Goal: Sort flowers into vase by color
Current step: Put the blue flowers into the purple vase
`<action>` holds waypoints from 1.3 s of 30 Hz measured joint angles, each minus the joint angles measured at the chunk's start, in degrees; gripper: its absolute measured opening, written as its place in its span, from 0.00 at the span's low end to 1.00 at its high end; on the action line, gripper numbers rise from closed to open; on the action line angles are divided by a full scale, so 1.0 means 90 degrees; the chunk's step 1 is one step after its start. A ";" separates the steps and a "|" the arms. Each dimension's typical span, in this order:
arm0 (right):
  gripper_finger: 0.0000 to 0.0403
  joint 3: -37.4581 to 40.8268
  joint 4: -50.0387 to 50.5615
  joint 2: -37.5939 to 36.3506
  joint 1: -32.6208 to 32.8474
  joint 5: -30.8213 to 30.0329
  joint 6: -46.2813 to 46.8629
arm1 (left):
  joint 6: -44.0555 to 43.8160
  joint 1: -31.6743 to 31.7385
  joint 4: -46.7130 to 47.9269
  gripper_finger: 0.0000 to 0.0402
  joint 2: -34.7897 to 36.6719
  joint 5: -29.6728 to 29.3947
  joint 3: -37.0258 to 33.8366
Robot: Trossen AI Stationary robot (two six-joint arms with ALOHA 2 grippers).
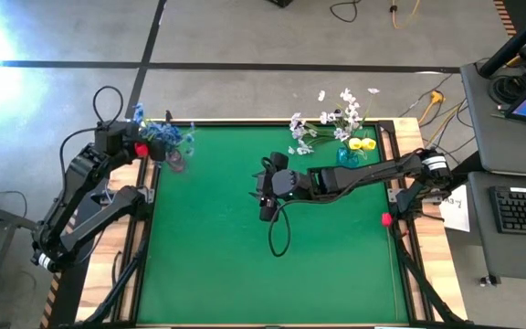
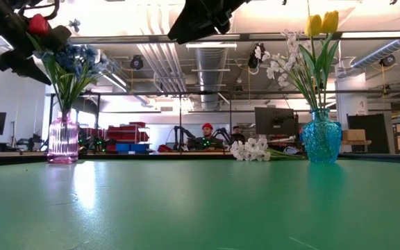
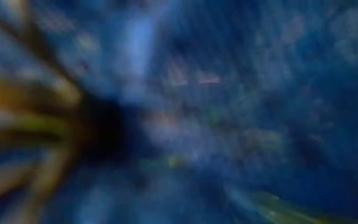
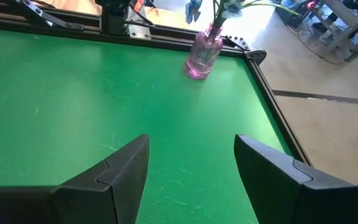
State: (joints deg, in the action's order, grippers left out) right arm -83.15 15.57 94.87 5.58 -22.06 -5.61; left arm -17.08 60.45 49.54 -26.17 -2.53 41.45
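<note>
A pink vase (image 1: pixel 175 162) (image 2: pixel 62 139) (image 4: pixel 202 53) stands at the far left corner and holds blue flowers (image 1: pixel 163 134) (image 2: pixel 75 59). A red tulip head (image 1: pixel 141 149) (image 2: pixel 38 24) sits beside my left gripper (image 1: pixel 153 146) (image 2: pixel 30 48), which is pushed in among the blue blooms with its fingers apart. At the far right, a blue vase (image 1: pixel 347 157) (image 2: pixel 321 135) holds yellow tulips (image 1: pixel 362 143) (image 2: pixel 323 23) and white sprays (image 2: pixel 280 66). More white blossoms (image 1: pixel 304 137) (image 2: pixel 252 149) lie on the table. My right gripper (image 1: pixel 268 196) (image 4: pixel 191 140) hangs open over the table's middle, holding nothing. My left gripper stands among the blue flowers and next to the red tulip head. The blooms fill its wrist view and hide the fingers, so I cannot tell whether it touches any flower or stem.
A black frame rail (image 1: pixel 272 122) runs around the green table. A red knob (image 1: pixel 386 219) sits on its right side. A cable loop (image 1: pixel 281 233) hangs under the right arm. The green surface (image 1: pixel 245 274) toward the near edge is bare. A person (image 2: pixel 207 128) sits far behind.
</note>
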 joint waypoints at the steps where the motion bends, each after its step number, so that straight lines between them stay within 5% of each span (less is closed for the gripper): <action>1: 0.57 0.0000 0.0000 0.0000 0.0000 0.0000 0.0000 | 0.0002 -0.0002 0.0000 0.90 0.0000 0.0001 0.0000; 27: 0.57 0.0002 0.0051 0.0000 0.0000 -0.0002 -0.0044 | -0.0281 -0.0002 0.0131 0.90 -0.0141 0.0013 -0.0012; 39: 0.57 0.0005 0.0083 0.0000 0.0000 0.0000 0.0161 | -0.0329 -0.0001 0.0085 0.97 -0.0244 0.0019 0.0032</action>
State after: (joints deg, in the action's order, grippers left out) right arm -83.11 16.32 94.87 5.58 -22.06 -4.15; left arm -20.05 60.44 50.30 -28.37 -2.36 41.74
